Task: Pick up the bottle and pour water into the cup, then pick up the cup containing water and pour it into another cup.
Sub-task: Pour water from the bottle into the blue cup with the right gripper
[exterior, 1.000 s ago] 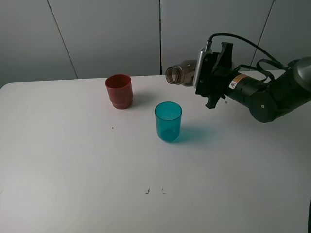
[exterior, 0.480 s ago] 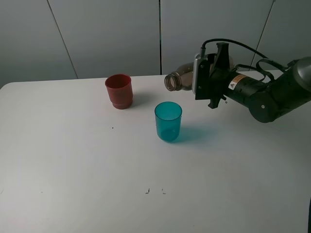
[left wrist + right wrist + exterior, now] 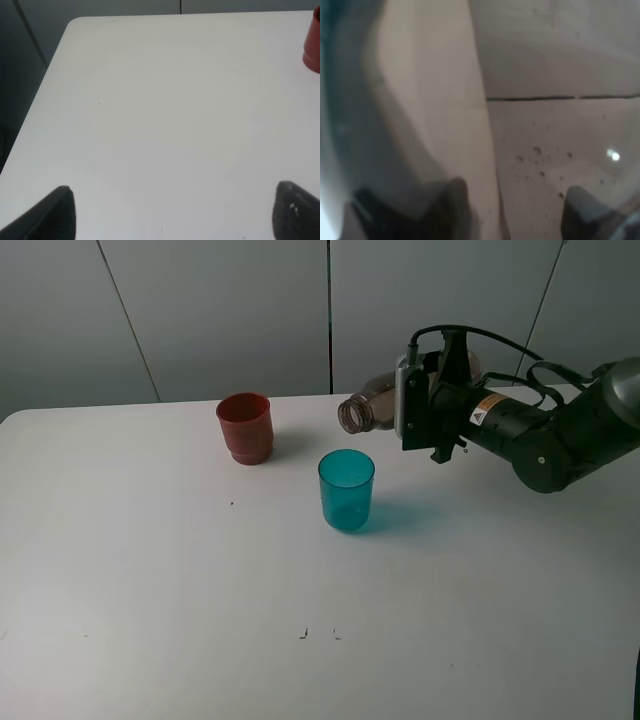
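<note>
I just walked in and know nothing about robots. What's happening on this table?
The right gripper holds the smoky bottle tipped on its side, with its mouth aimed toward the teal cup standing on the table. No water stream is visible. The red cup stands apart, untouched. The left gripper hangs open over the table, idle.

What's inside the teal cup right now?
No object shows in the translucent teal cup; whether it holds any water can't be told from the high view. No stream shows at the mouth of the tilted bottle.
</note>
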